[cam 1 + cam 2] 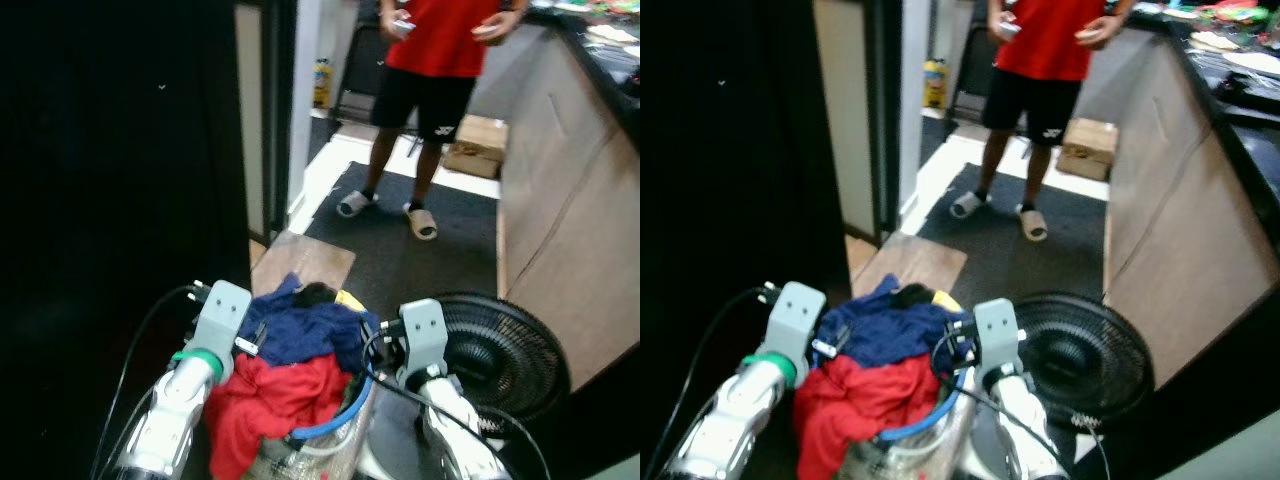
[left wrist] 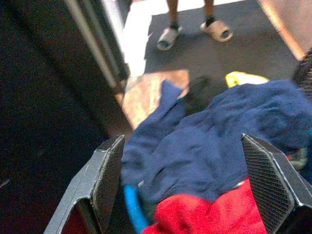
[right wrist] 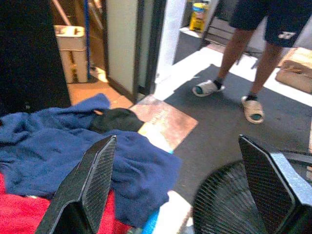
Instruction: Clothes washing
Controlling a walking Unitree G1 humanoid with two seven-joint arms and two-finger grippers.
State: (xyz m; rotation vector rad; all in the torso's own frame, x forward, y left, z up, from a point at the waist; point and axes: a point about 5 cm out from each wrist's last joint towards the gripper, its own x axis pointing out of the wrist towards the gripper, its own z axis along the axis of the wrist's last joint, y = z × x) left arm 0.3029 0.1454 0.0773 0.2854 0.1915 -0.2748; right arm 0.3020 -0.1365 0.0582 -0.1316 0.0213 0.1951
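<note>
Heaping laundry: a soft, rumpled pile sits in a basket point(image 1: 322, 440) with a blue rim and clear walls, between the two arms, low in the head views.
Fabrics: a navy garment point(image 2: 214, 146) lies on top, a red garment point(image 1: 270, 400) spills over the near edge, with a dark scrap and a yellow bit behind.
Left gripper point(image 2: 190, 185): textured black fingers spread wide above the navy cloth, holding nothing.
Right gripper point(image 3: 175, 185): fingers equally wide apart, empty, over the pile's edge.
Fan point(image 1: 500, 350): round black wire grille just beside the basket, partly cut off.
Person point(image 1: 430, 60): red shirt, black shorts, sandals, standing well apart on a dark mat point(image 1: 430, 250).
Hidden: the basket's base.
</note>
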